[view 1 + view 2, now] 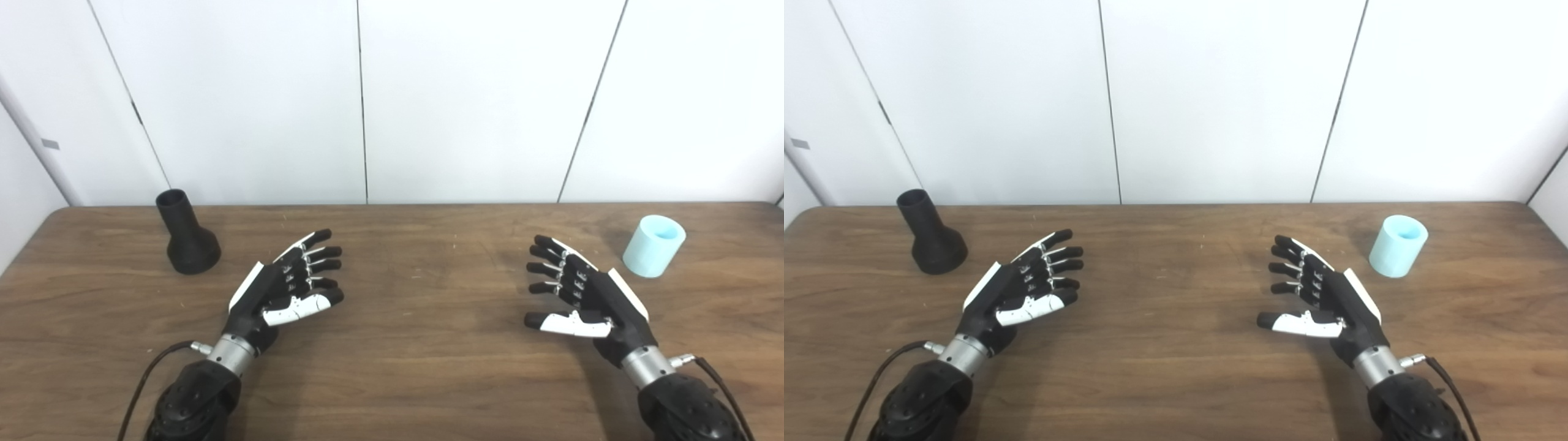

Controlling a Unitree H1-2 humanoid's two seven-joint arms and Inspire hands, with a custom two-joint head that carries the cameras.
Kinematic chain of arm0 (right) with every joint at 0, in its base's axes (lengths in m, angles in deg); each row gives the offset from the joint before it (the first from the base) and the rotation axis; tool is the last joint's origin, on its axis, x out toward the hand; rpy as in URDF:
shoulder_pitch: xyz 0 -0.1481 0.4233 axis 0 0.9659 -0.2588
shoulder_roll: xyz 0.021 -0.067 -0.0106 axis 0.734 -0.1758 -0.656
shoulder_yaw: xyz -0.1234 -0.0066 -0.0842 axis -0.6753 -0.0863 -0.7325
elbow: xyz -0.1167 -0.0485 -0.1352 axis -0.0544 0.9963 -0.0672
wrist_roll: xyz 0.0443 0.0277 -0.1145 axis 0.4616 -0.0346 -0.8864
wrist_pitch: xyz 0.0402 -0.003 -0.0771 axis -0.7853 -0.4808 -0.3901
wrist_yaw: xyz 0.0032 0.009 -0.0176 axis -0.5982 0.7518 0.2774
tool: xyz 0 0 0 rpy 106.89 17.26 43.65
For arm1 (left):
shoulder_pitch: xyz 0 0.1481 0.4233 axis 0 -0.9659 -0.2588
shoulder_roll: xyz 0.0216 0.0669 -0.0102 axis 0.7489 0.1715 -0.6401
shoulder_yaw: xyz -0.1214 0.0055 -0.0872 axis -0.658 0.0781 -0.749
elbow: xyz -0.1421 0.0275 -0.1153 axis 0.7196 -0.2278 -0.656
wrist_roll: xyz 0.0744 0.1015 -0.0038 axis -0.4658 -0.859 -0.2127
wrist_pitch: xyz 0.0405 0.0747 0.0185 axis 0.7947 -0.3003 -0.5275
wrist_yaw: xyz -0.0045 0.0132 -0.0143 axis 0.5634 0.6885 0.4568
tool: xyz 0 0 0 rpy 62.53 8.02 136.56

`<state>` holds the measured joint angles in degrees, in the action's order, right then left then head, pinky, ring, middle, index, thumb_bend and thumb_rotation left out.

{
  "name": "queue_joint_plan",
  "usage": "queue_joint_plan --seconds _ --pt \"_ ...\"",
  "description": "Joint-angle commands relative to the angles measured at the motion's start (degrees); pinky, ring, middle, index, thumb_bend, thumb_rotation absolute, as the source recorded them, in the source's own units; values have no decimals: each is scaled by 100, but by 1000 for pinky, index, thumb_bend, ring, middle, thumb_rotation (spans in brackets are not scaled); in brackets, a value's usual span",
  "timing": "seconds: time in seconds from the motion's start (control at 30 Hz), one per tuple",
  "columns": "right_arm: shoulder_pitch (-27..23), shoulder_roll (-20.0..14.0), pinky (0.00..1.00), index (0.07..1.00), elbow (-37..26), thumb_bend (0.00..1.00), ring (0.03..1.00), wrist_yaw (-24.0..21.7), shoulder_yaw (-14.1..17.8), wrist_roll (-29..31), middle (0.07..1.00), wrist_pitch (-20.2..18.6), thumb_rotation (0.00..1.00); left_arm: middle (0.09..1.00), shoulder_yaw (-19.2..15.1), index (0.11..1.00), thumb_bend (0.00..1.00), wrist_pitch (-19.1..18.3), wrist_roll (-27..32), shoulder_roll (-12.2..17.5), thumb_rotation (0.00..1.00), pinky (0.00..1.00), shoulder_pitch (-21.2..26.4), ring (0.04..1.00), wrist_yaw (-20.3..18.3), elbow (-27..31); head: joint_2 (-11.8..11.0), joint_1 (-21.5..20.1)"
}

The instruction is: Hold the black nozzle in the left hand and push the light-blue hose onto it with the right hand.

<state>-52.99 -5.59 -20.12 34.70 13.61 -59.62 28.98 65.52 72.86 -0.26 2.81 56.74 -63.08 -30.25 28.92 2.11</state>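
Currently holding nothing: left hand [286, 288] and right hand [580, 294], both spread. Risk of toppling upright nozzle [187, 233] or hose [653, 245] near desk [404, 361] corners.

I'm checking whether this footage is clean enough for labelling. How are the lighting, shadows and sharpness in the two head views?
Left eye view: even, soft light; the black nozzle and blue hose piece cast only faint shadows on the wooden table; slightly soft focus, no glare. Right eye view: the same; each robot hand, left and right, is clear, with no motion blur.
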Motion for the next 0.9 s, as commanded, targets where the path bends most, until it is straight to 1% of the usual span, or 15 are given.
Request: queue_joint_plan --seconds 0.0,0.5,0.53,0.57,0.6,0.67,0.73,0.77,0.83,0.87 --pt "-176 -30 703 887 -246 770 832 37 37 63 886 74 169 800 -47 832 709 198 98 62 215 653 218 790 -8 42 -2 3" --pt "-181 -18 699 887 -231 771 832 48 62 91 887 68 175 800 -43 832 704 179 74 63 201 651 246 790 -5 32 -19 -5" --pt "-184 -19 698 887 -228 770 832 48 65 92 887 75 173 800 -36 832 703 180 57 64 200 651 249 789 1 38 -38 54" --pt "-179 -38 698 887 -224 770 832 33 81 114 886 87 172 799 -18 832 702 190 23 48 197 651 250 789 18 41 -105 370" --pt "-174 -56 699 888 -219 767 833 19 95 134 887 98 170 798 -3 831 703 199 -4 33 196 650 251 788 32 42 -124 446" --pt "-158 -158 703 891 -127 761 835 -56 167 221 890 196 165 796 68 830 704 291 -139 -65 193 648 272 787 113 -51 -307 1138" --pt "-148 -234 720 902 -44 738 844 -111 218 281 900 285 152 793 126 828 709 377 -243 -141 192 649 296 787 183 -150 -354 1304" --pt "-142 -283 723 905 35 733 846 -152 252 319 902 342 149 793 160 827 710 432 -298 -200 192 649 322 787 222 -233 -509 1783" --pt "-122 -335 738 909 94 725 850 -198 307 382 905 308 153 783 219 824 731 517 -386 -285 216 643 367 778 291 -366 -555 1899" --pt "-120 -364 749 912 150 720 854 -290 343 502 906 299 142 781 248 824 737 541 -430 -330 223 640 388 776 331 -419 -668 2142"
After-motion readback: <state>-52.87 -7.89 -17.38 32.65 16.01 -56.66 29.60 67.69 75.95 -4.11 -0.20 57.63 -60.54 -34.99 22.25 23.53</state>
